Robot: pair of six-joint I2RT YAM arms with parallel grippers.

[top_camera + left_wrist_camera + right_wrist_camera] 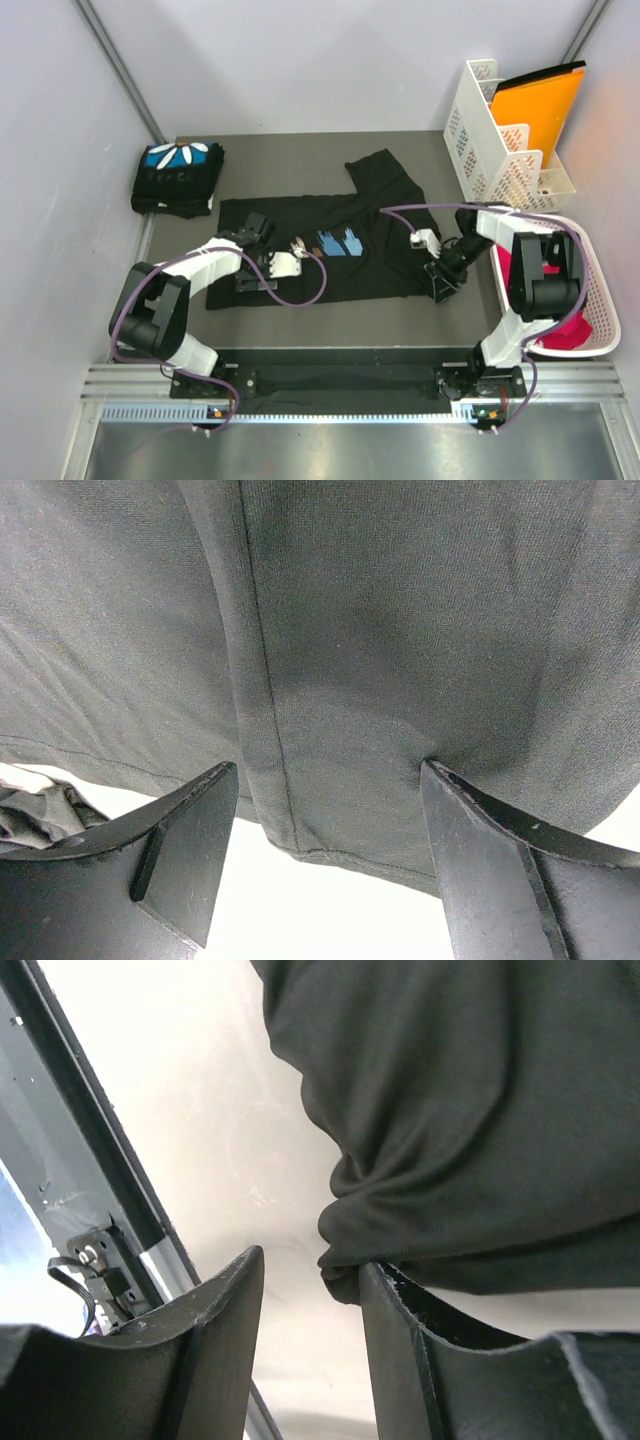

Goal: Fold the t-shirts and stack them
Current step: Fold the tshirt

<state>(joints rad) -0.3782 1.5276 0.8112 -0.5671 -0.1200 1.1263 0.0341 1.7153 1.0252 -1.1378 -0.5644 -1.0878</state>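
A black spread t-shirt (385, 268) lies flat in the middle of the grey bench (300, 150), with one sleeve pointing to the upper right. Its chest print (340, 242) shows blue brush strokes with a small pale mark at their left. Any writing there is too small to read. At the upper left of the top view a folded t-shirt (178, 180), also black, sits near the bench corner. It has a blue petal print (180, 155) with white petals on top. Faint pale marks run under the petals, but I cannot read them.

The left gripper (252, 282) stands at the lower left edge of the spread t-shirt. In the left wrist view its jaws are wide apart and released. The hem (330, 855) and a vertical seam (265, 680) of the cloth are seen between them. The finger at the right of that frame touches the cloth with its tip.

The right gripper (440, 284) is at the lower right corner of the same shirt. In its wrist view the jaws are partly apart and not clenched. A bunched corner (345, 1260) of cloth sits against the tip of the finger at the right of the frame, and pale bench shows in the gap.

At the upper right stands a white perforated rack (490, 150) holding an orange folder (540, 105). Below it, at the right edge, a white laundry basket (600, 290) contains pink cloth (565, 330).
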